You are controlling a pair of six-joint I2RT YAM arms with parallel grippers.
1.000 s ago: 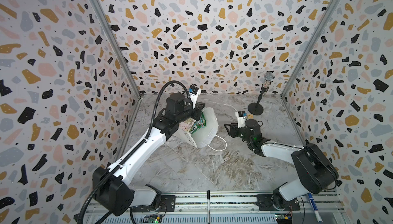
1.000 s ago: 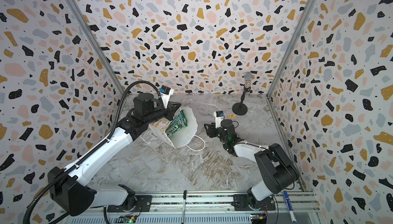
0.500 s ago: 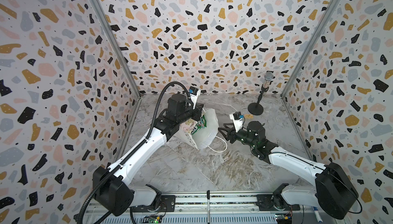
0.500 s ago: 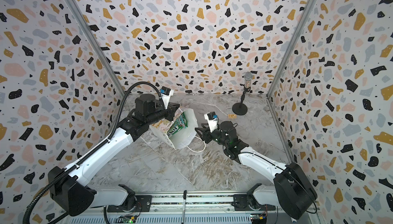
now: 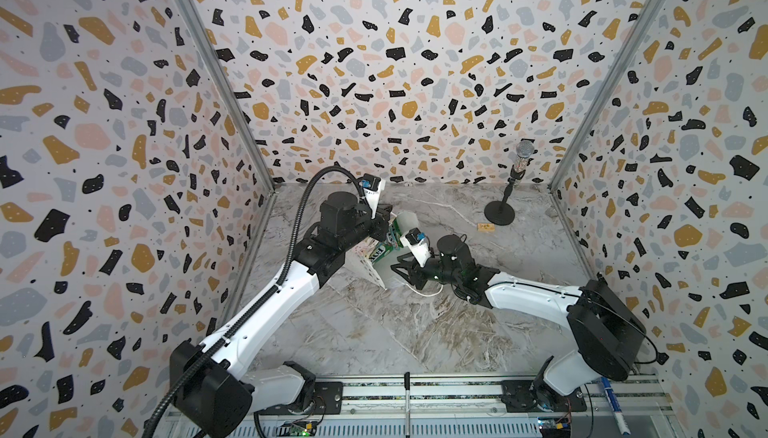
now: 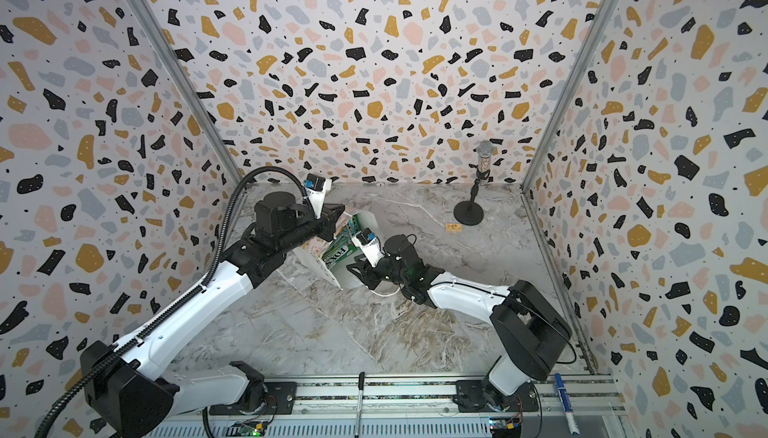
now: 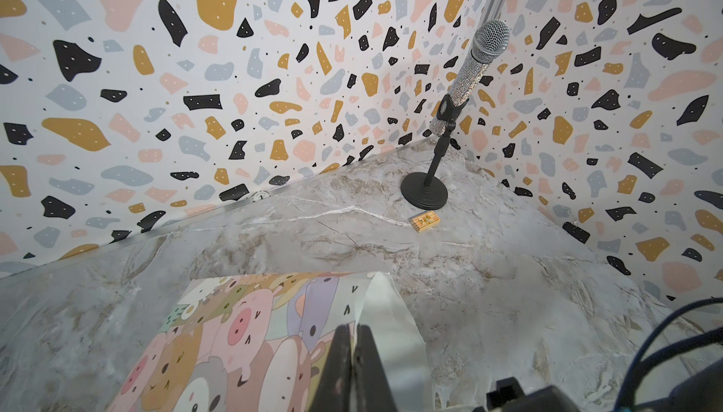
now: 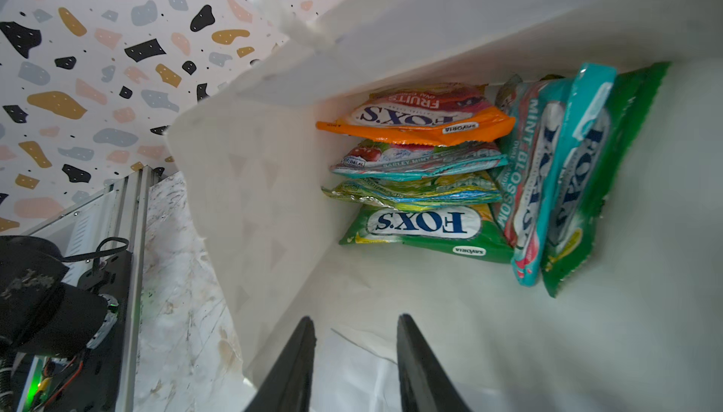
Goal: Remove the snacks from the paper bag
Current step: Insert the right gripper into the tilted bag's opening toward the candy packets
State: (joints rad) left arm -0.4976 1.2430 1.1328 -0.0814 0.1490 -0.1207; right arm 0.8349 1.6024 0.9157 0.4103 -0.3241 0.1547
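Note:
The white paper bag (image 5: 371,270) (image 6: 319,263) lies tipped on the marble floor with its mouth toward my right arm. My left gripper (image 5: 388,223) (image 6: 343,213) (image 7: 354,328) is shut on the bag's upper edge, beside its colourful cartoon side (image 7: 234,312). The snacks are deep inside: a stack of FOX'S packets, orange (image 8: 414,124) on top and green (image 8: 426,226) lowest, with teal and green ones (image 8: 536,179) standing on edge next to them. My right gripper (image 5: 399,267) (image 6: 353,269) (image 8: 354,318) is open at the bag's mouth, nothing between its fingers.
A microphone on a black round stand (image 5: 505,203) (image 7: 426,191) is at the back right, with a small orange box (image 5: 485,227) (image 7: 424,221) beside it. The bag's white cord handle (image 5: 428,290) lies under my right wrist. Patterned walls close in three sides.
My right gripper has moved left to the bag's mouth and its jaws have narrowed. The left gripper and the bag have stayed put.

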